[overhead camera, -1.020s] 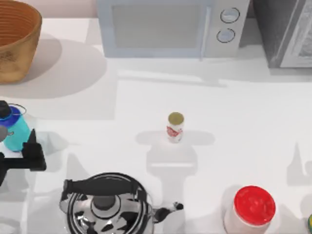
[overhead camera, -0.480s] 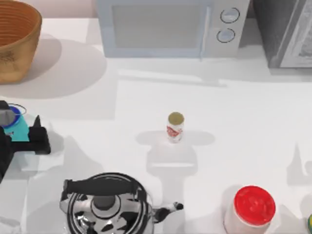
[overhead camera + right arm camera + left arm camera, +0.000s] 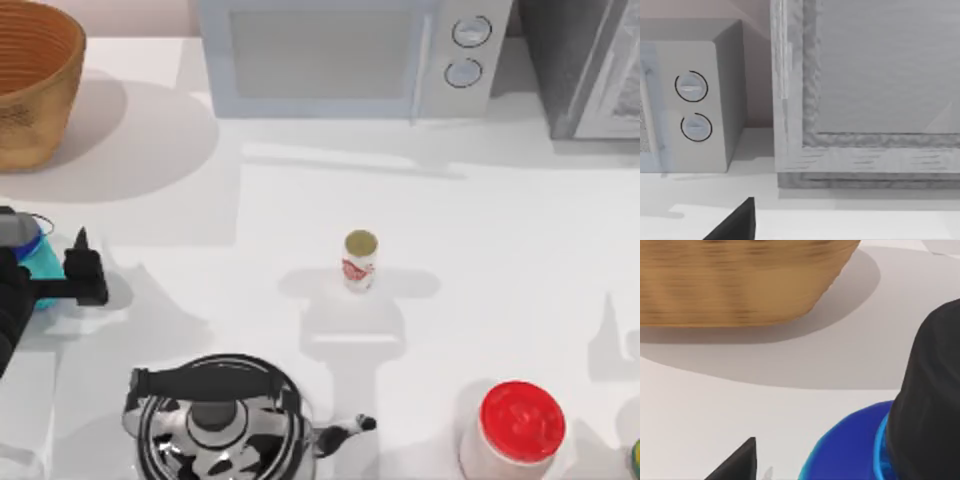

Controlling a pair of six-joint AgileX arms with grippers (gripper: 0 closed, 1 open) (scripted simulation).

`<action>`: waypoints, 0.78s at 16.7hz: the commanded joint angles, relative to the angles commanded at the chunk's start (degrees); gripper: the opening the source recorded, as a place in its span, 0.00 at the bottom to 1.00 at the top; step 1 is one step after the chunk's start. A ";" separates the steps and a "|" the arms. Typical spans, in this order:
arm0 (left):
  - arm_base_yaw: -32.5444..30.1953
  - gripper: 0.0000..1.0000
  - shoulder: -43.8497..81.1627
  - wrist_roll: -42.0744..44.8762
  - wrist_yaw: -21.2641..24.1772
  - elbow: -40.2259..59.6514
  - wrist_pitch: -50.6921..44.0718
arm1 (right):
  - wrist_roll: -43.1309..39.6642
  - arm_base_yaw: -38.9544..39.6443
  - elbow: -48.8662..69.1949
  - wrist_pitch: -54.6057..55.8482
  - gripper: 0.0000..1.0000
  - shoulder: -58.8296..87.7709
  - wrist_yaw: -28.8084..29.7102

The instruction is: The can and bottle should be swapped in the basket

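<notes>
White table point(image 3: 500, 250) under a microwave point(image 3: 330, 55); basket point(image 3: 30, 75) beyond the left hand point(image 3: 45, 275), empty, kettle point(image 3: 215, 420) nearer than it, bottle point(image 3: 28, 255) between its fingers, can point(image 3: 359, 260) well off toward the right side. Left hand spread wide, closed on nothing yet. Risk: tipping the bottle through an off-centre pinch. Moved farther over the bottle than half a second ago.

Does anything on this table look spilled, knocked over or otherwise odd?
Nothing looks spilled or tipped. The can stands upright mid-table, and the bottle stands at the left edge by the left gripper. Both are outside the basket.
</notes>
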 joint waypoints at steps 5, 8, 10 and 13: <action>0.00 0.55 0.00 0.00 0.00 0.00 0.00 | 0.00 0.00 0.00 0.00 1.00 0.00 0.00; 0.00 0.32 0.00 0.00 0.00 0.00 0.00 | 0.00 0.00 0.00 0.00 1.00 0.00 0.00; 0.00 0.17 0.00 0.00 0.00 0.00 0.00 | 0.00 0.00 0.00 0.00 1.00 0.00 0.00; 0.00 0.00 0.00 0.00 0.00 0.00 0.00 | 0.00 0.00 0.00 0.00 1.00 0.00 0.00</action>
